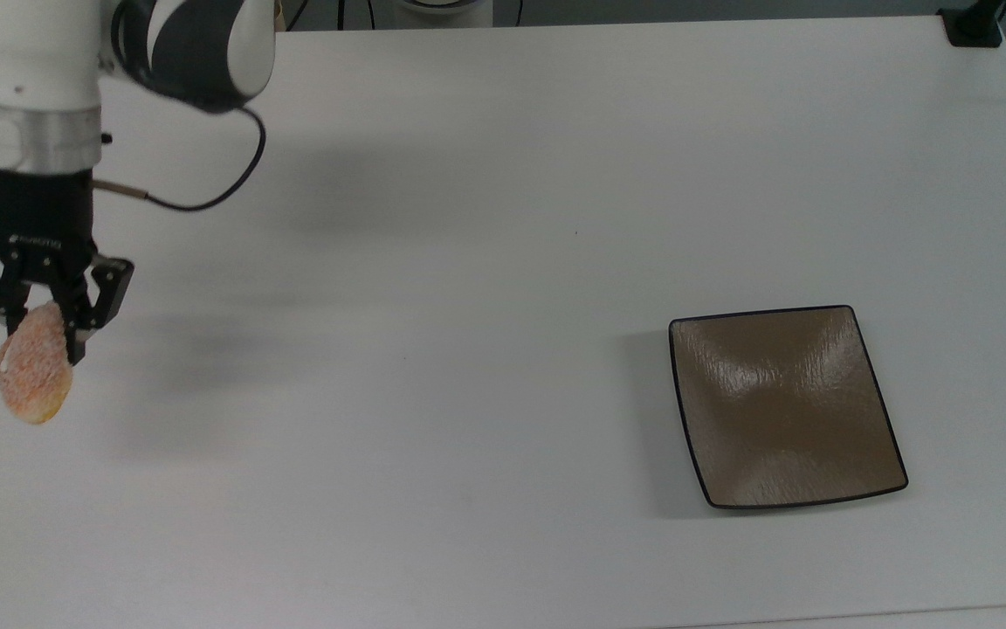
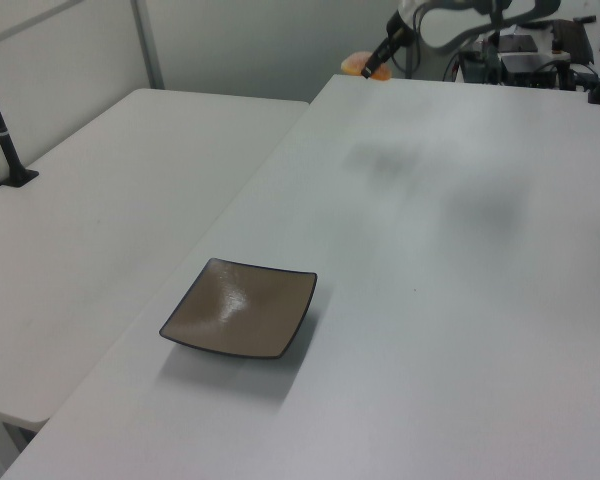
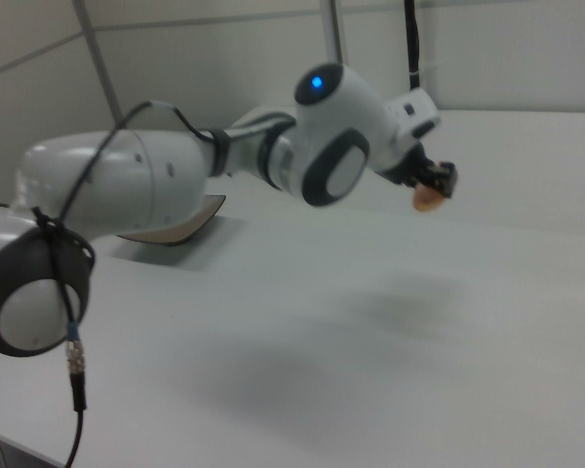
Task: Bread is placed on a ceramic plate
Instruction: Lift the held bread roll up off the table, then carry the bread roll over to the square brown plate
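Observation:
The orange-pink speckled bread point(image 1: 34, 377) hangs in the air at the top view's far left, my gripper point(image 1: 42, 328) shut on its upper end. In the left view the bread point(image 2: 355, 64) floats above the table's far edge, below the gripper point(image 2: 372, 66). The right view has the bread point(image 3: 428, 201) under the gripper point(image 3: 435, 185), well above the table. The square brown ceramic plate point(image 1: 784, 406) lies bare at the top view's right, far from the bread. It sits near the front in the left view as the plate point(image 2: 241, 308), and a corner of the plate point(image 3: 190, 226) peeks from behind the arm.
The white table point(image 1: 468, 306) carries a soft shadow point(image 1: 180, 349) beneath the lifted arm. A second white table point(image 2: 110, 190) stands to the left view's left. A black post base point(image 1: 973, 26) sits at the top view's upper right corner.

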